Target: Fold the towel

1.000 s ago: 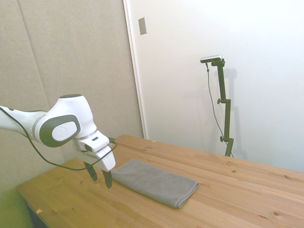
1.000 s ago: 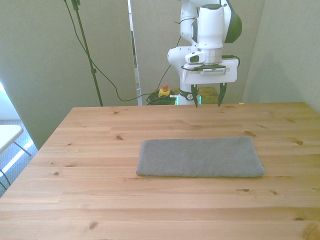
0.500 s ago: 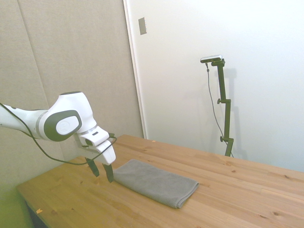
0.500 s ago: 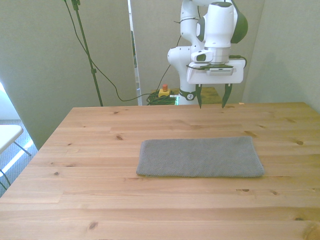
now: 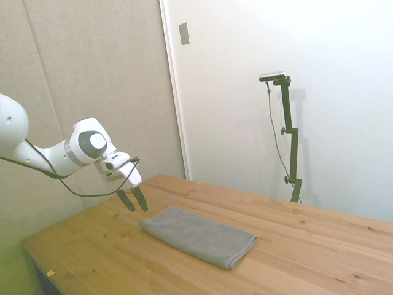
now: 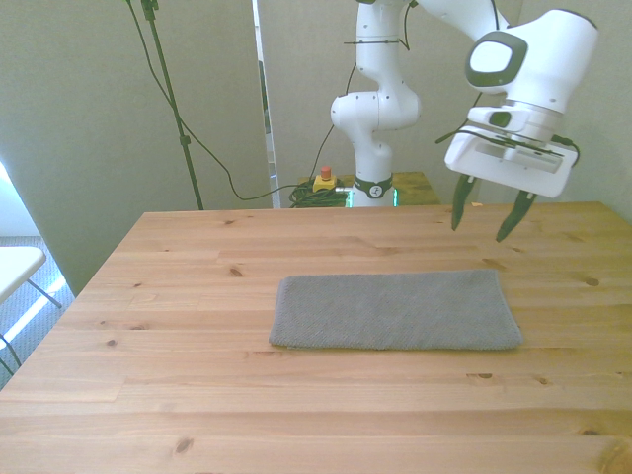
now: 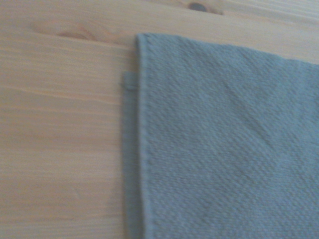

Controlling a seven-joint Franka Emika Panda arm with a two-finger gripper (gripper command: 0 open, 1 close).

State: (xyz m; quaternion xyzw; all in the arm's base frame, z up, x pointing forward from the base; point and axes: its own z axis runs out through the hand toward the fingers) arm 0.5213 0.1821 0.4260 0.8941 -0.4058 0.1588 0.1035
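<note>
On table (image 6: pixel 148 326), mid-board, towel (image 6: pixel 395 311) is lying flat; gripper (image 6: pixel 486 219), fingers apart, is hovering just behind its end at front view's right; cloth is prob. light, limp, soft, so pinching a corner w/ both layers looks best.

Bare wood was seen on every side of the flat, mid-grey rectangular terry towel (image 6: pixel 395 310), which lay alone near the middle of the light wooden tabletop (image 6: pixel 197 395) as its only low obstruction. Broad open strips were left toward the near edge and toward both side edges. The white arm's two-finger gripper (image 6: pixel 488 215), its fingers spread apart, was held in the air above the strip between the towel and the far edge, clear of both.
</note>
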